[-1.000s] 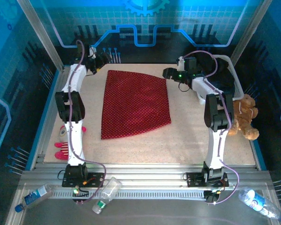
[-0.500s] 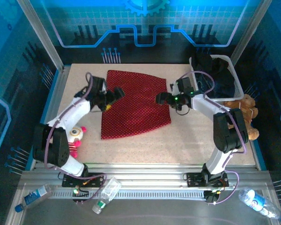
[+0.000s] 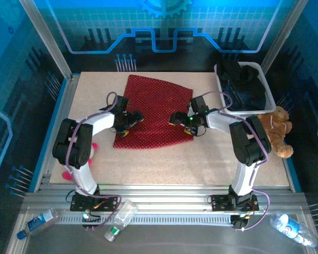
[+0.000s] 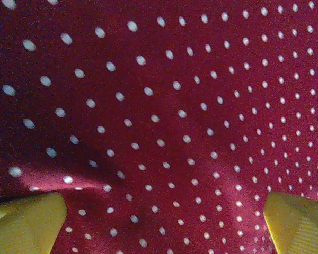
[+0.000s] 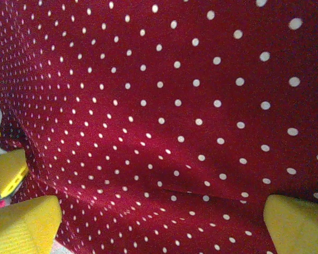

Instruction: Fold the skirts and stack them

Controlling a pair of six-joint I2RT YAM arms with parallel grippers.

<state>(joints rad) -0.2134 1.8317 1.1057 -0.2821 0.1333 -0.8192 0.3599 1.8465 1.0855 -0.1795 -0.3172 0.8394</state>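
Note:
A red skirt with small white dots lies spread flat on the table's middle. My left gripper hovers low over its near-left part, jaws wide and open. Its yellow fingertips frame bare dotted cloth, and nothing sits between them at the gripper. My right gripper is open over the near-right part. In the right wrist view the gripper spans a shallow crease in the skirt. Dark cloth fills a white basket.
The white basket stands at the back right. A brown teddy bear sits by the right edge. A pink-and-white doll lies half under the left arm. Plastic bottles lie on the front rail.
Both grippers swung from the skirt's far corners toward me and now hang over its near half. The skirt looks shorter, its near edge farther back. The basket is uncovered.

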